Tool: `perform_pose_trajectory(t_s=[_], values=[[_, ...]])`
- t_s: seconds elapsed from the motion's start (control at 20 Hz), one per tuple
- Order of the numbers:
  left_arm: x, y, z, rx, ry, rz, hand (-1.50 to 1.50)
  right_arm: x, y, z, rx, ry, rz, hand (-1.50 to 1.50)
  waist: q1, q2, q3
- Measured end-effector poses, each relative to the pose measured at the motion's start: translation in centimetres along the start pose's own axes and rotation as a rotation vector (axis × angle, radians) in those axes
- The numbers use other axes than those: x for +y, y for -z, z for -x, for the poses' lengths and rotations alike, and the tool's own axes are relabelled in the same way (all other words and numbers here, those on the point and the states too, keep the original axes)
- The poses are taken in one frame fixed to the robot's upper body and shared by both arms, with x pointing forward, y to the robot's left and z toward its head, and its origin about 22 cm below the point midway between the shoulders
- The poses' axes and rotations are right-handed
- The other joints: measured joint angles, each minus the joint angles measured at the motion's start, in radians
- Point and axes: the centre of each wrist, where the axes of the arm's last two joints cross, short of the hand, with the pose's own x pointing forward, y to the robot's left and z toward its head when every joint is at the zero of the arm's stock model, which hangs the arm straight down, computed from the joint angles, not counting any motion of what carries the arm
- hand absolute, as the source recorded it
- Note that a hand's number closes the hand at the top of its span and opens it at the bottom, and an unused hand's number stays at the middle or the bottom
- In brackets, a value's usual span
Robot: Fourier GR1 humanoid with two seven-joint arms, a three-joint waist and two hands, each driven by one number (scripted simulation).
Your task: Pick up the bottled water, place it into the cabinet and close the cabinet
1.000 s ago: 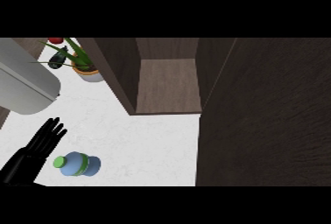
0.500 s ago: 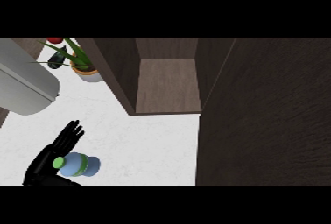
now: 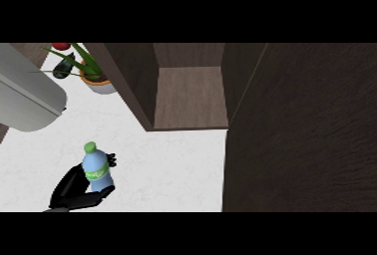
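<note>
White marbled desk (image 3: 169,164) under a steep downward view. One dark wood cabinet (image 3: 188,94) at centre top, open, bare shelf inside; door (image 3: 302,129) swung out, filling the right side. One potted plant (image 3: 92,74) at upper left, near the cabinet's left wall, something red and something dark green just behind it, too small to name. One large grey rounded object (image 3: 26,99) at left edge. One bottled water (image 3: 94,169) at lower left, blue body, green cap and label, tilted with cap up. One left hand (image 3: 77,191), black, fingers curled round the bottle's lower half, fingertips showing at its right side.
</note>
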Motion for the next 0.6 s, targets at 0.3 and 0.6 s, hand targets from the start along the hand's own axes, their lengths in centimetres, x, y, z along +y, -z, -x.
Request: perform_pose_trajectory(t_s=[0.3,0.6], values=[[-0.5,0.6,1.0,-0.048,0.114,0.003,1.50,0.1,-0.5,0.0,-0.002,0.005,0.001,-1.50,0.000,-0.001,0.001],[-1.2,1.5,1.2,-0.160,0.244,-0.004,1.50,0.2,-0.7,0.0,0.003,0.005,0.006,-1.50,0.006,-0.001,0.003]])
